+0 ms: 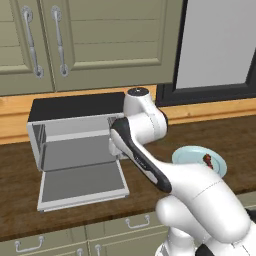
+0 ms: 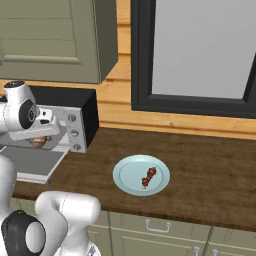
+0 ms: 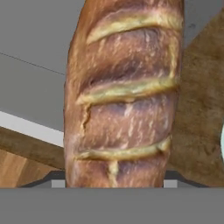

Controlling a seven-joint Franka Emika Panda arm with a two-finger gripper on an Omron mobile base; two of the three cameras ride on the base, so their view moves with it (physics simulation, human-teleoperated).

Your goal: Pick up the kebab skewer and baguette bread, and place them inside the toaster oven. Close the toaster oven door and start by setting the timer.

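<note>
Baguette bread (image 3: 124,100) sits clamped between the fingers of the gripper (image 3: 114,183), above the lowered toaster oven door (image 1: 82,186). Kebab skewer (image 2: 148,177) lies on the plate (image 2: 125,180), right of the toaster oven (image 1: 70,132).

The baguette bread (image 3: 124,94) runs off the top of the hand view, and its lower end is cut off at the bottom, so the pincer's contact with it cannot be seen. In the right base view the arm covers most of the toaster oven (image 2: 75,117), and the loaf shows as a brown sliver. The plate (image 1: 187,156) near the bench's front edge is partly behind the arm in the left base view.
</note>
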